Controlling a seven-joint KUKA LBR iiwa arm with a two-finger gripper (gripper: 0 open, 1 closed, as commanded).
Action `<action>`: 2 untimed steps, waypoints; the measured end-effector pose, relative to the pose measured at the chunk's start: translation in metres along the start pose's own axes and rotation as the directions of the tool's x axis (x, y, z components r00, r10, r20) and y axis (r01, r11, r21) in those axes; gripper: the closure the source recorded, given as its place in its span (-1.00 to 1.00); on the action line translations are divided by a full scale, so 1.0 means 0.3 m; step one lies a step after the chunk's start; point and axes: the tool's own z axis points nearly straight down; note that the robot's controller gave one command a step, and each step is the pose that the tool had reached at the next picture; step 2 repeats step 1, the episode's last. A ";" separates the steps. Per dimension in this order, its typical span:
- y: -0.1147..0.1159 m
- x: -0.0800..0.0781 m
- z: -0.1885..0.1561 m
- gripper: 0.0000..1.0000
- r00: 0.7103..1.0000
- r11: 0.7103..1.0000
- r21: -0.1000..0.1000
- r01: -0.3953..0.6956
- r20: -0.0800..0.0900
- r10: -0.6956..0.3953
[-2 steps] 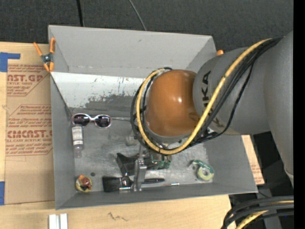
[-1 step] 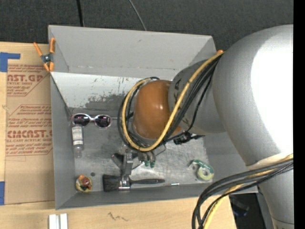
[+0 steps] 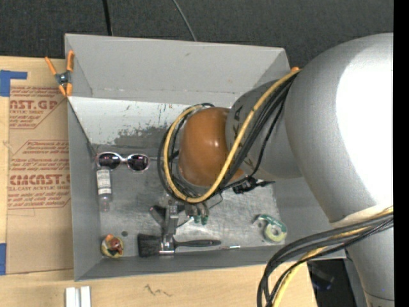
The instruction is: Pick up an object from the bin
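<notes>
My gripper (image 3: 168, 233) hangs below the orange wrist cover, low at the bin's front middle. Its tip comes down right on a black brush (image 3: 192, 243) that lies flat along the front wall, bristle head to the left and thin dark handle to the right. The tip meets the brush just right of the bristle head. A small green and white piece (image 3: 202, 219) lies just right of the gripper.
A pair of purple-lensed sunglasses (image 3: 122, 162) lies at the left, with a small clear bottle (image 3: 103, 188) below it. A small round orange and yellow thing (image 3: 112, 246) sits in the front left corner. A green and white ring (image 3: 274, 229) lies at the front right. The arm covers the bin's right side.
</notes>
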 end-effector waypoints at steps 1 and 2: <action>0.057 0.044 -0.432 1.00 1.000 1.000 0.003 -0.020 -0.012 0.020; 0.057 0.044 -0.432 1.00 1.000 1.000 0.003 -0.020 -0.012 0.020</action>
